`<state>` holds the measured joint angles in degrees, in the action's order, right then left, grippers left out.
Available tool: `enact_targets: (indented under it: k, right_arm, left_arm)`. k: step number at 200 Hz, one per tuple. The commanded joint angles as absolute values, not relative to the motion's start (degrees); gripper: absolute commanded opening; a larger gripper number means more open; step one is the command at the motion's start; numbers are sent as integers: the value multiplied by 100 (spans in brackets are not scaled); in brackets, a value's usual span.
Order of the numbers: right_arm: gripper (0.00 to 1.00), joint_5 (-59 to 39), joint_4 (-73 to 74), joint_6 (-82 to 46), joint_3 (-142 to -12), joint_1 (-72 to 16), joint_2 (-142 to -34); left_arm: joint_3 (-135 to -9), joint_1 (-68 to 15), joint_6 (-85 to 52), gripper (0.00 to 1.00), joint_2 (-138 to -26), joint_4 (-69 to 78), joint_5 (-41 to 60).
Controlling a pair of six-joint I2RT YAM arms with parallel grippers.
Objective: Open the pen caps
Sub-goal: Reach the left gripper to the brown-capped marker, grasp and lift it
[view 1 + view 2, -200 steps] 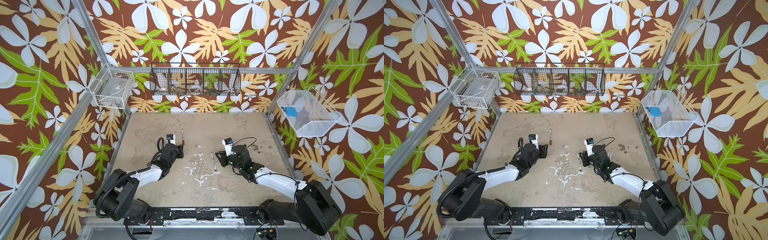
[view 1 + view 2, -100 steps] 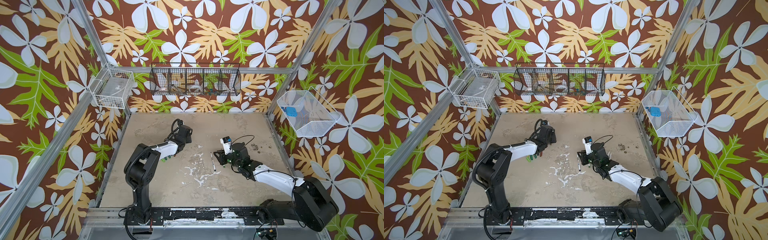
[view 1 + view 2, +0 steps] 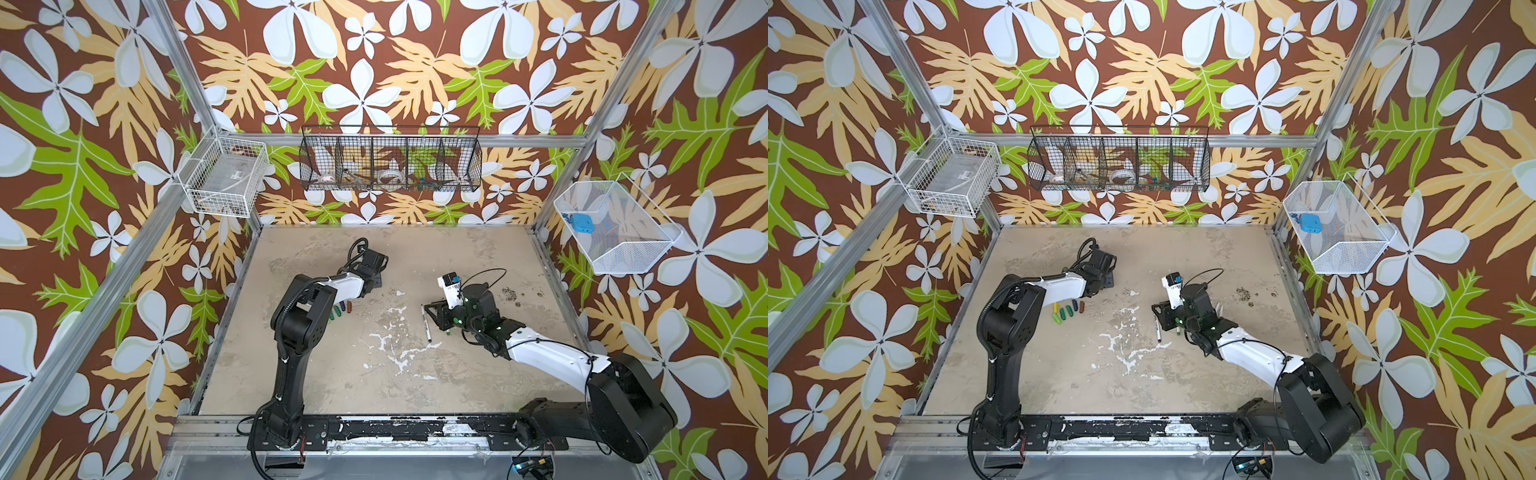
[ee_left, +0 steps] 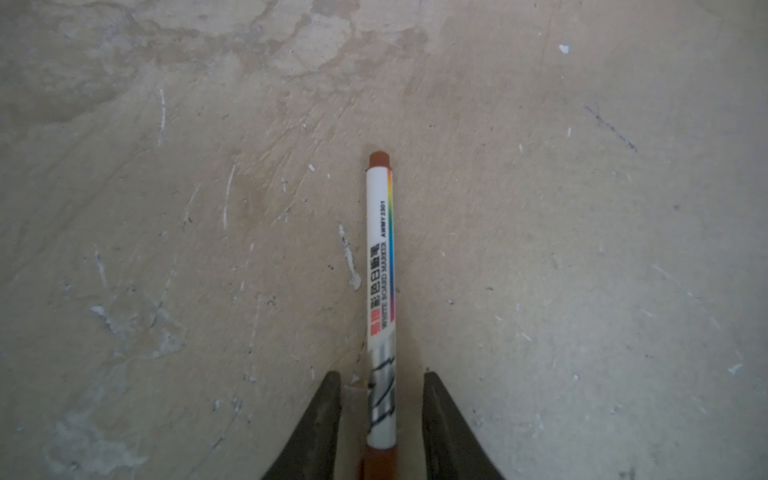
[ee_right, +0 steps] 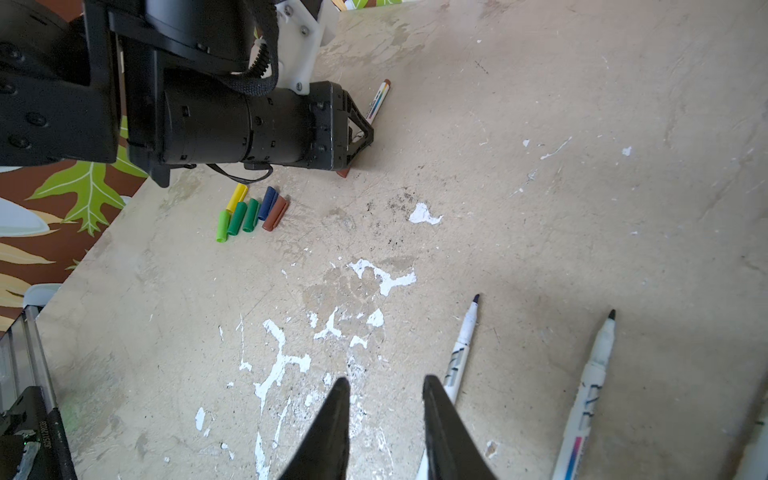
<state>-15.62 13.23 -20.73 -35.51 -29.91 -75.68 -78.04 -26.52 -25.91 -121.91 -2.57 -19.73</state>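
**Straddling a brown marker, left jaws apart on either side**

Lying flat on the table (image 3: 415, 382), the brown marker (image 4: 380, 257) runs lengthwise through the left gripper (image 4: 381, 376). In the left wrist view both fingers (image 4: 328, 415) flank the barrel with a strip of bare table showing on each side, so the jaws stand apart and do not clamp it. The brown cap (image 4: 378, 463) is on the marker. It sits at the gripper's end, between the finger bases, and the barrel points away from the wrist. From the right wrist view the tip of that cap (image 5: 343, 173) pokes out beneath the gripper body.

The loose caps (image 5: 251, 212) are yellow, light green, two darker green, blue and brown. They lie huddled side by side, well apart from the jaws. In both top views they sit nearer than the left gripper and a little to its left (image 3: 338, 311) (image 3: 1068, 311), partly tucked under the left arm.

The right gripper (image 5: 385, 379) hangs low over the middle-right of the table, its jaws apart with only bare table between them. Two uncapped markers (image 5: 461, 345) (image 5: 598, 361) lie beside it, one passing just behind a finger.
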Motion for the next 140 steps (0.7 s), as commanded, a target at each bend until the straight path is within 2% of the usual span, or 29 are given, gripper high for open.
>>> enact_targets:
  k: [1, 66, 83, 140]
  right_arm:
    - [31, -1564, 1284, -2070, -3577, -2988, -7550]
    - [31, -1507, 1288, -2040, -3550, -2988, -7481]
    - [31, -1499, 1283, -2031, -3526, -2988, -7446]
    - [32, -1838, 1397, -2039, -3462, -2988, -7236]
  left_arm:
    - [-7792, -2637, -2671, 29, -12258, -431, -1978]
    - [-7622, -2610, -2699, 10, -12215, -433, -2014]
    - [-7417, -2622, -2648, 8, -12031, -254, -1906]
    - [-5357, -2797, -2263, 5, -9866, 1488, -1441]
